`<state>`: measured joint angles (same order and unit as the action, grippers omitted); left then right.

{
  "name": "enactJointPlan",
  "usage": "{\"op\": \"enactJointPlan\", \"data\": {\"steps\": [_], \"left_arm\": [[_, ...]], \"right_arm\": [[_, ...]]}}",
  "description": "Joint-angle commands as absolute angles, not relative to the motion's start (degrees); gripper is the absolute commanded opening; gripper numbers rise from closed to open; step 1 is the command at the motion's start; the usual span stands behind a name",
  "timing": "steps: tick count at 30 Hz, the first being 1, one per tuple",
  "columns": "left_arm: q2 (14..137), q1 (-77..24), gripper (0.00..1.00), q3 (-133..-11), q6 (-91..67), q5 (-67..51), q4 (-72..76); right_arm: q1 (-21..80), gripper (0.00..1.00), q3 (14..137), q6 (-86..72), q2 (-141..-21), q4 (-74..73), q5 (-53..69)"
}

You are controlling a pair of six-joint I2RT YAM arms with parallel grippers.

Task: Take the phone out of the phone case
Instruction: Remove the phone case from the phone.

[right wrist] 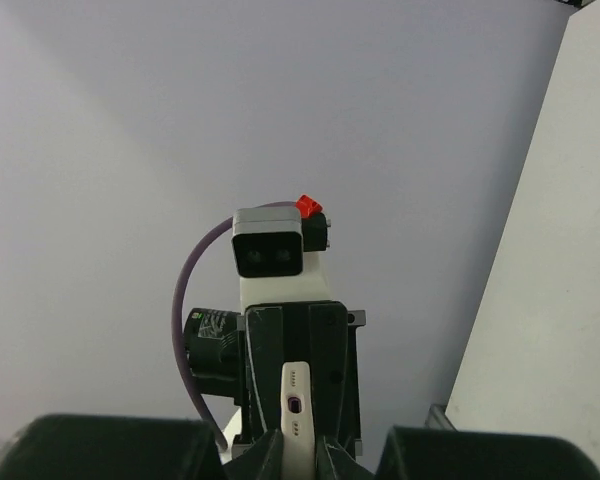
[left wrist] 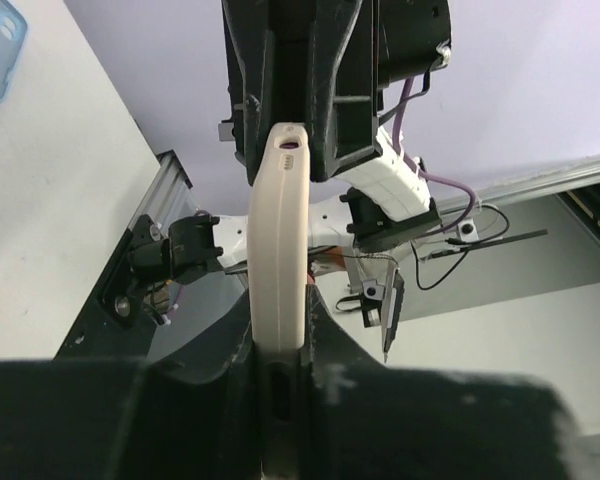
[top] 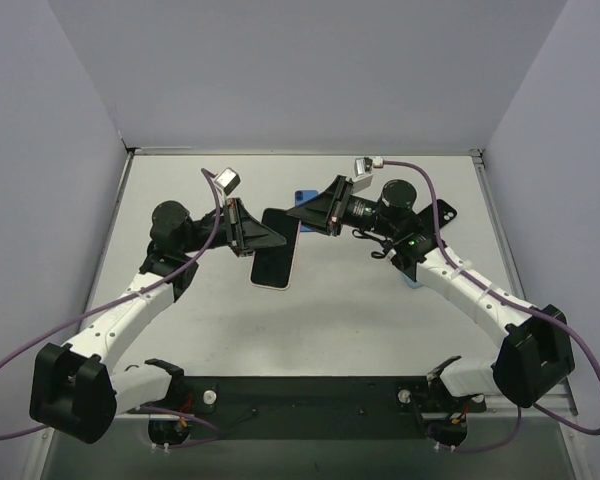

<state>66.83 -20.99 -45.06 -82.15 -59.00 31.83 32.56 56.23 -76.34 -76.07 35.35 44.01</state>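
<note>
Centre's jammed: left gripper (top: 278, 240) and right gripper (top: 296, 213) nose to nose on the phone (top: 273, 266). Room to pass over the table (top: 360, 330) nearer the bases. Black object (top: 443, 212) and the right arm (top: 465, 283) block the right side.

One phone (top: 276, 255) — two arms (top: 130, 310) (top: 480, 295) — one table (top: 360, 330)

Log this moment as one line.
left tool: shut on phone | right tool: shut on phone | phone: held between both tools | screen up

Left gripper (top: 278, 240) and right gripper (top: 294, 212) facing each other, arms bent inward (elbows out), each clamped on the phone (top: 273, 264)
</note>
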Motion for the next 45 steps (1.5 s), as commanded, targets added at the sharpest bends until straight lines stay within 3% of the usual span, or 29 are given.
{"op": "enactJointPlan", "data": {"steps": [1,4,6,8,16,23,31,34,35,37,45], "left_arm": [[65.48,-20.92,0.0,-44.65,-82.7,-58.19,34.27],[64.69,-21.01,0.0,-44.3,-82.53,-57.22,34.1],[64.51,-21.01,0.0,-43.95,-82.44,-56.69,33.93],[64.07,-20.83,0.0,-43.6,-82.44,-56.16,33.66],[63.63,-20.74,0.0,-43.5,-82.97,-55.55,34.1],[63.19,-20.65,0.0,-43.42,-83.32,-54.67,34.19],[63.02,-20.57,0.0,-43.94,-83.5,-54.14,34.37],[62.84,-20.65,0.0,-44.03,-83.5,-54.05,34.54],[62.84,-20.57,0.0,-43.95,-83.5,-54.05,34.54],[62.93,-20.57,0.0,-43.86,-83.32,-54.14,34.54],[62.75,-20.57,0.0,-44.03,-86.05,-53.7,41.65]], "right_arm": [[32.08,0.0,58.54,-77.61,-74.97,41.58,43.77],[31.9,0.03,58.19,-77.52,-74.97,39.64,43.33],[31.73,0.24,57.31,-77.26,-74.71,38.5,42.72],[31.64,0.29,56.95,-76.99,-74.09,37.71,42.19],[31.55,0.27,55.64,-79.36,-74.35,40.69,43.33],[31.73,0.32,53.97,-80.51,-75.5,43.42,44.3],[31.64,0.28,52.39,-80.51,-76.46,43.85,44.47],[31.64,0.14,52.03,-81.74,-76.82,46.57,44.56],[31.73,0.05,52.12,-82.7,-76.99,47.1,44.47],[31.64,0.0,51.77,-84.28,-77.52,50.51,44.39],[31.55,0.0,50.98,-114.28,-86.9,78.1,41.32]]}}
